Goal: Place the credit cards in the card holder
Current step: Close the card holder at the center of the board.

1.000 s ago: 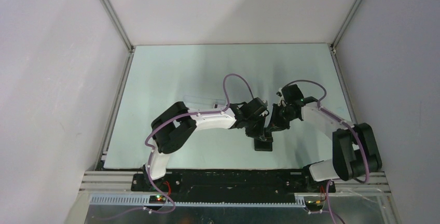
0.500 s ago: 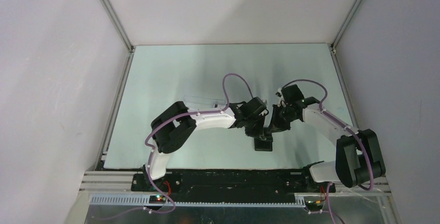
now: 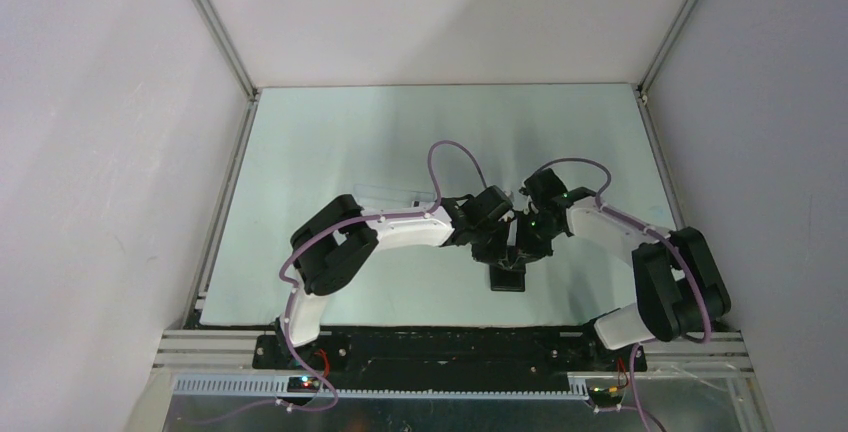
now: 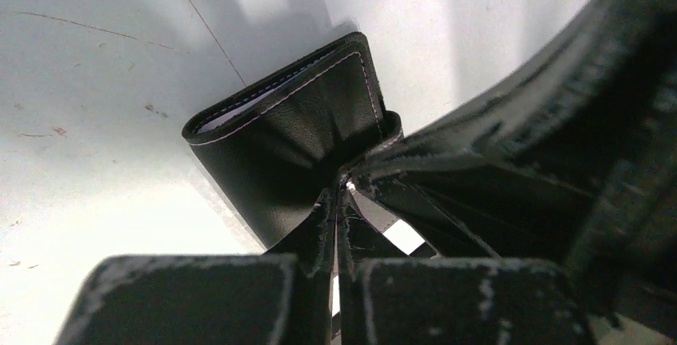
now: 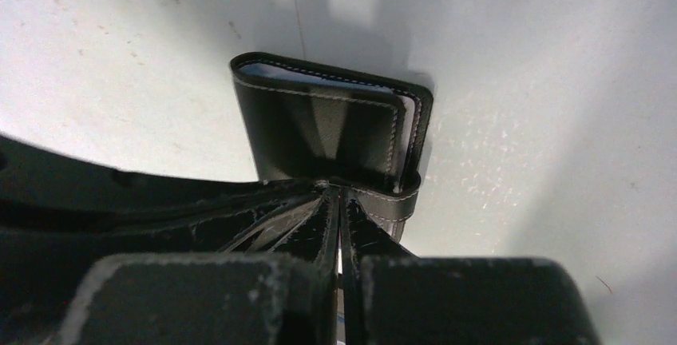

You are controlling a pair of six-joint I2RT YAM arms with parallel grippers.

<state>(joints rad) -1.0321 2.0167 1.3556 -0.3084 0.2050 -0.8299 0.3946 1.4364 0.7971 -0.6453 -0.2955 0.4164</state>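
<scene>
The task looks close to its end. The wallet (image 3: 507, 278) lies folded on the table (image 3: 330, 142), in front of both arm bases and about midway between them. Both grippers meet right over it.

In the right wrist view a pale edge (image 5: 275, 71) shows along the wallet's far side, and another down its right side, tucked between the black flaps. These may be cards already seated, or only the pale inner pockets; I cannot tell which. No loose card shows on the table around the wallet in any view. A clear box (image 3: 385, 193) sits well to the left of the wallet and farther back, half hidden by the left arm, and I cannot make out what is in it.

The left gripper (image 4: 339, 201) has its jaws closed tight, tips together over the wallet's middle. The right gripper (image 5: 339, 197) is likewise closed, with its tips at the strap (image 5: 385, 201) that wraps the wallet's right side. Whether either pair pinches leather or only presses on it cannot be told.

My reading is that loading is done or nearly so, and the step in hand is closing the wallet or fastening that strap. What seems left is to seat the snap, let go and draw both arms away from the wallet, unless a card is hidden under the arms.
</scene>
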